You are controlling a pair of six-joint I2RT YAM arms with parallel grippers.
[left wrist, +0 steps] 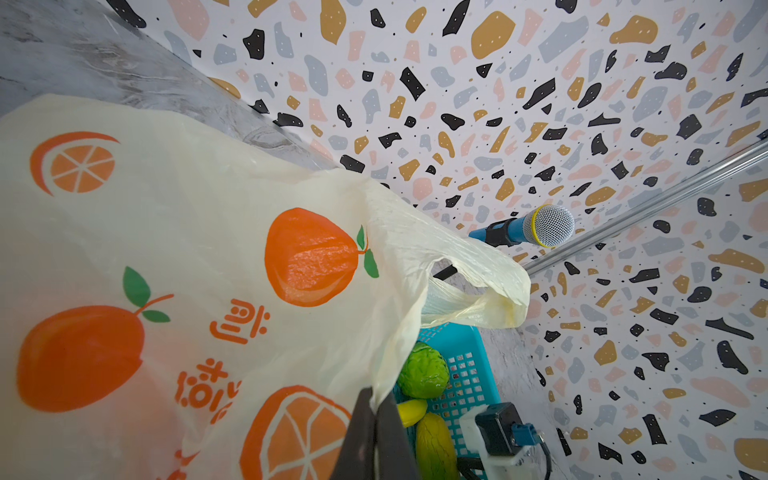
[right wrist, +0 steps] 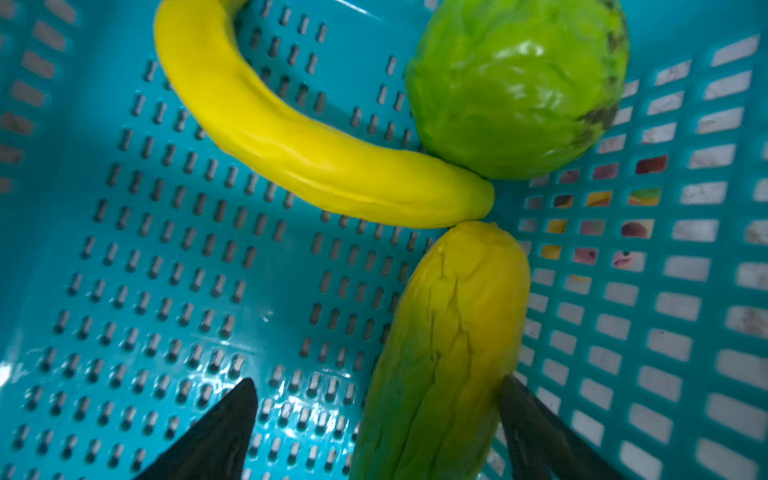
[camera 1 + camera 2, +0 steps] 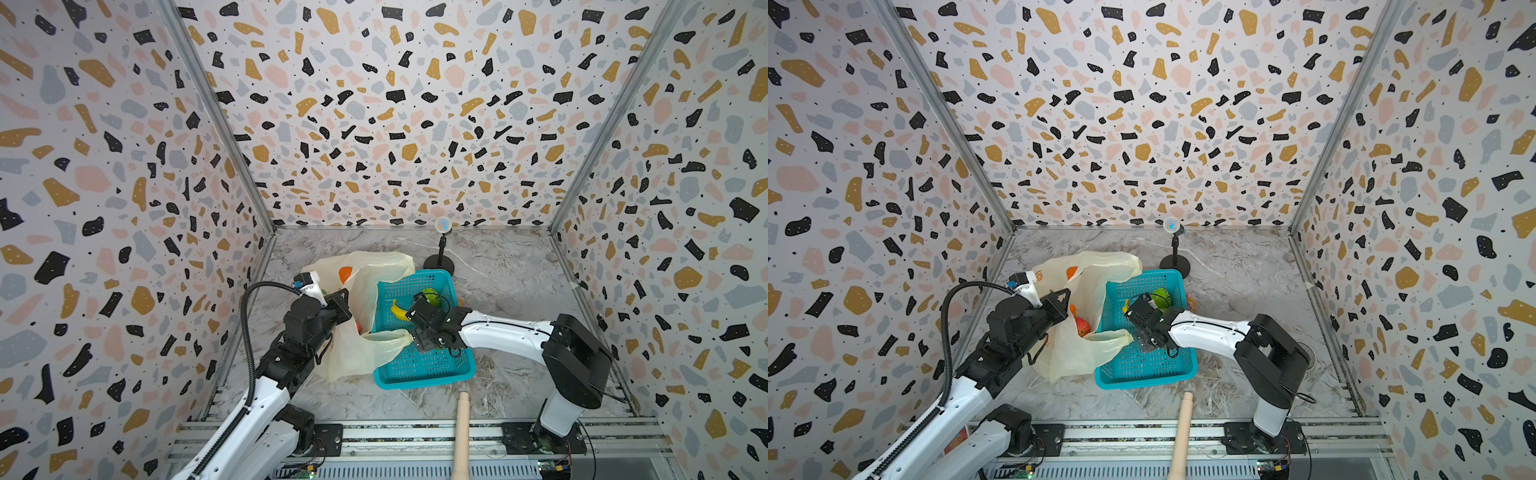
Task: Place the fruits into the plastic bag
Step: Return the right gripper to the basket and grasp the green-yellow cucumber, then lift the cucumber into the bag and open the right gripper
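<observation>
The pale-yellow plastic bag (image 3: 365, 286) (image 1: 166, 249) with orange prints lies left of the teal basket (image 3: 419, 365), one handle draped over its rim. My left gripper (image 1: 374, 411) (image 3: 343, 296) is shut on the bag's edge and holds it up. A red fruit (image 3: 1082, 326) shows inside the bag. In the basket lie a yellow banana (image 2: 291, 137), a green lumpy fruit (image 2: 515, 83) and a green-yellow mango (image 2: 449, 353). My right gripper (image 2: 377, 386) is open low in the basket, its jaws either side of the mango; one finger is at its side, the other stands apart.
A microphone on a black stand (image 3: 441, 245) stands behind the basket. A wooden stick (image 3: 462, 432) points in from the front rail. Patterned walls close in the marble table (image 3: 519, 282) on three sides. A small colourful thing (image 3: 1191, 301) lies just outside the basket's right wall.
</observation>
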